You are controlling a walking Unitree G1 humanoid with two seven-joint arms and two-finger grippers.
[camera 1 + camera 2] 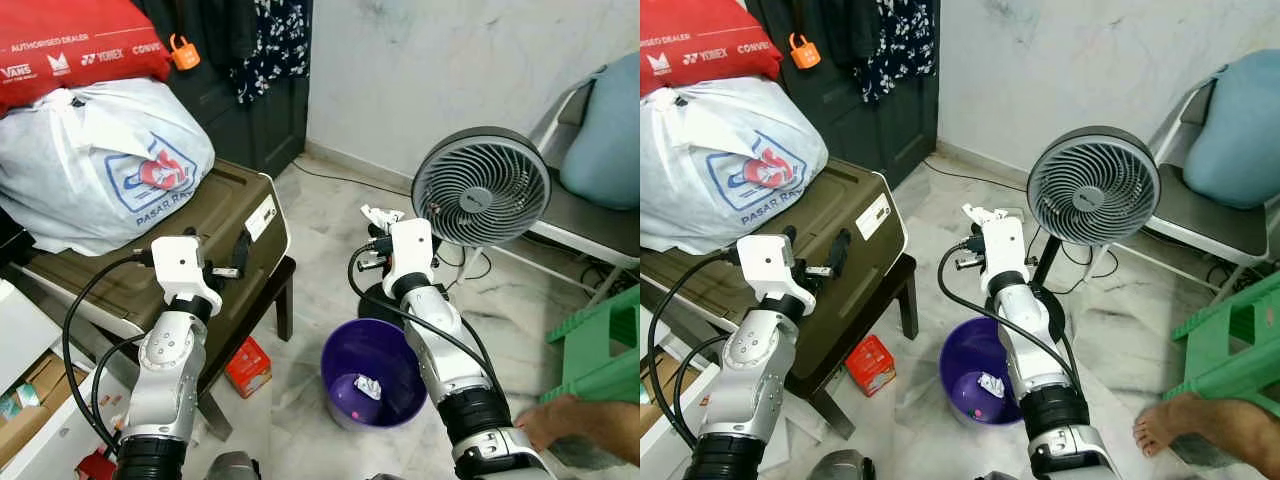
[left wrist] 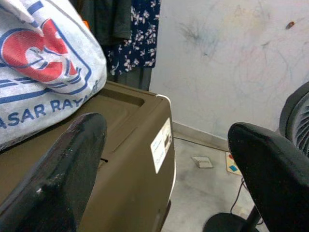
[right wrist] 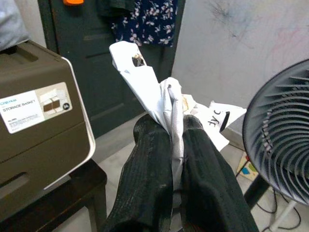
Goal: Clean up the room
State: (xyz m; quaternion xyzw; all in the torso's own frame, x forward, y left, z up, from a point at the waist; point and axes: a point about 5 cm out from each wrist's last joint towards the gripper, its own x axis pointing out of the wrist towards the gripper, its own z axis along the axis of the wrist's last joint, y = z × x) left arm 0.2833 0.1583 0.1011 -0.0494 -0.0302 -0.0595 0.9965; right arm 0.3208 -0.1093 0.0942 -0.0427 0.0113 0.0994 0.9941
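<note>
The right gripper [image 3: 176,140], clamped on crumpled paper [image 3: 159,96], hangs above the bin's [image 1: 340,385] far rim; the left gripper [image 2: 169,154] gapes empty, farther off

My two head cameras look forward and down from close above the purple plastic bucket [image 1: 372,385], while both wrist cameras look along their fingers, sharing the olive-brown plastic storage basket [image 2: 130,159] and grey round fan [image 3: 285,145].
</note>
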